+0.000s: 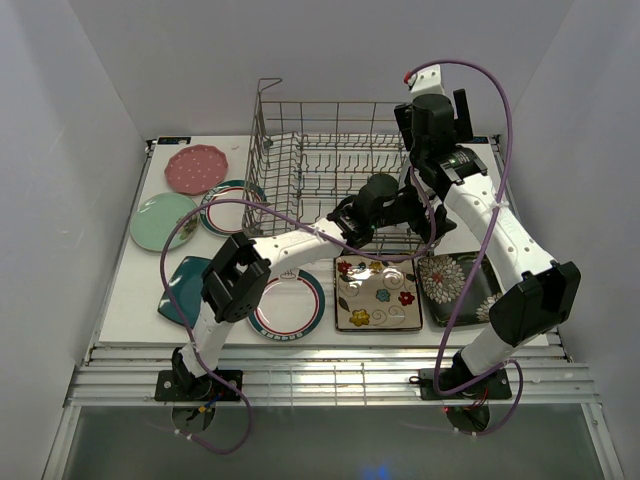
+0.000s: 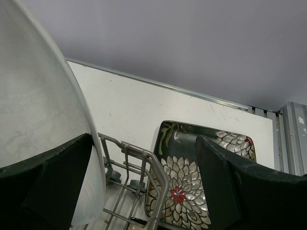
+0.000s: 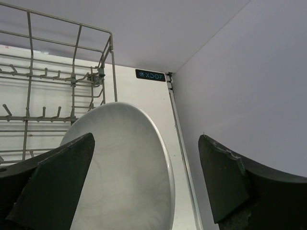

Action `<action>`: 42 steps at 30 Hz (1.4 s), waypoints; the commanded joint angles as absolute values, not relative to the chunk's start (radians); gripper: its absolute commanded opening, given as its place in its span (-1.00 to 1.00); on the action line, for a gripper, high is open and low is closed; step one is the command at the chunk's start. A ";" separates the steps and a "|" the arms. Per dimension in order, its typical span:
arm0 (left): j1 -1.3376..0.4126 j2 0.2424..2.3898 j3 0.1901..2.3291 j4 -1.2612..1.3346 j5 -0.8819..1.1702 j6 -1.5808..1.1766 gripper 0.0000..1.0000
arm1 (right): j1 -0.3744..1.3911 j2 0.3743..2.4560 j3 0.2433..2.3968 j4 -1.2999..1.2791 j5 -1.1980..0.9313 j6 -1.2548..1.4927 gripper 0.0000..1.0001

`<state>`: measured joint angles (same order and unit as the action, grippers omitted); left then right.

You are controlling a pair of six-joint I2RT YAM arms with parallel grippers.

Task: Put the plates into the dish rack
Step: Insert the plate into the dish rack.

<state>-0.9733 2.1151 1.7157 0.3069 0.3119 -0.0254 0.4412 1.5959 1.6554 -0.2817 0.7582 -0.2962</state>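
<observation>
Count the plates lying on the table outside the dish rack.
7. Far left: pink dotted plate, mint green plate, rimmed round plate. Near edge: teal square plate, second rimmed round plate, cream floral square plate, dark floral square plate. Others may be hidden.

A small dark label (image 3: 150, 75) reads "XDOF" in pale blue letters, a star-like mark before them; it sits at the far edge of the desk (image 3: 139, 93), against the back wall.

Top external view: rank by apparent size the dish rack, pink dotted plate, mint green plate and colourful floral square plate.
1. dish rack
2. colourful floral square plate
3. mint green plate and pink dotted plate: near alike, not ranked.
</observation>
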 commanded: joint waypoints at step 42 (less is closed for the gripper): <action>-1.009 2.020 1.758 0.353 0.222 0.097 0.96 | 0.410 1.508 1.723 -0.218 0.569 -0.189 0.80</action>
